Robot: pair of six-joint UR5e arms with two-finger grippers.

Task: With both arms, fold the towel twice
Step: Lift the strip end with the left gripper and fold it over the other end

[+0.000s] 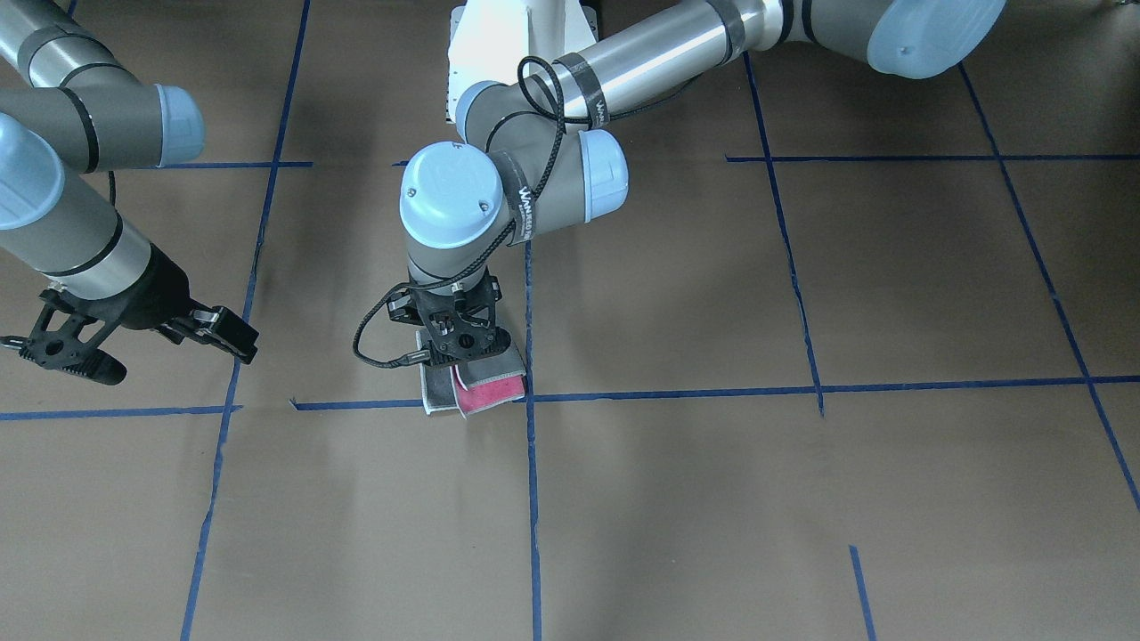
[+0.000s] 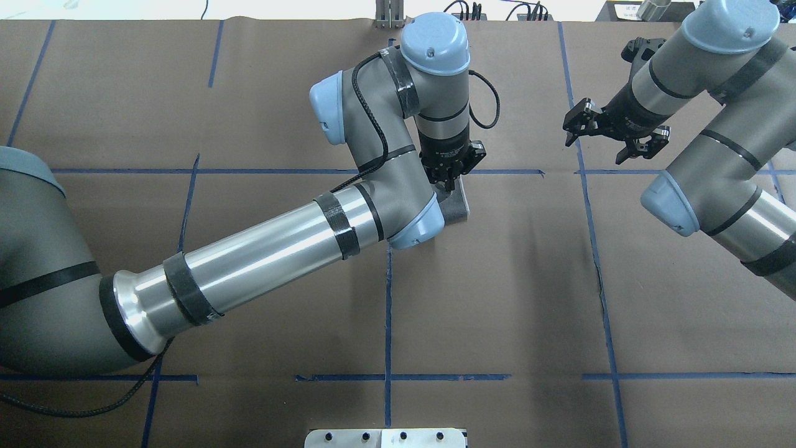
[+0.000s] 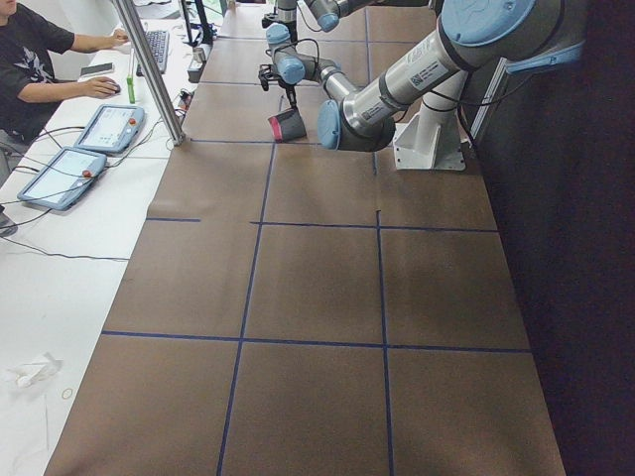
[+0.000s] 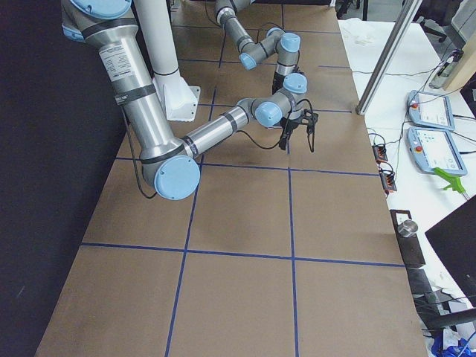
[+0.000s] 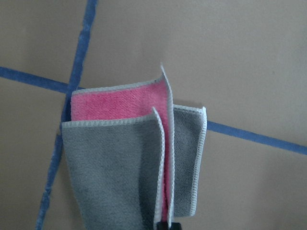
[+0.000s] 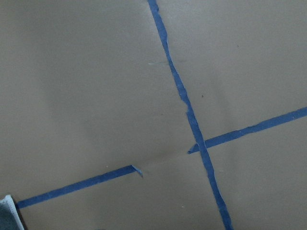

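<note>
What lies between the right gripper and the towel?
No object: bare brown table with blue tape lines separates right gripper from towel, per the front-facing view.

Robotics lab: tape-gridded table (image 1: 677, 516), teach pendants (image 3: 107, 127).

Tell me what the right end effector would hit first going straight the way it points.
The right end effector would probably meet bare paper-covered table near a blue tape crossing; the towel sits off to the side.

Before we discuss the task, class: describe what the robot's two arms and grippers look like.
Both the left arm and right arm are silver and grey tubes with light blue round caps and black bands. A black braided cable runs along the left arm. The left gripper and right gripper are black and two-fingered.
</note>
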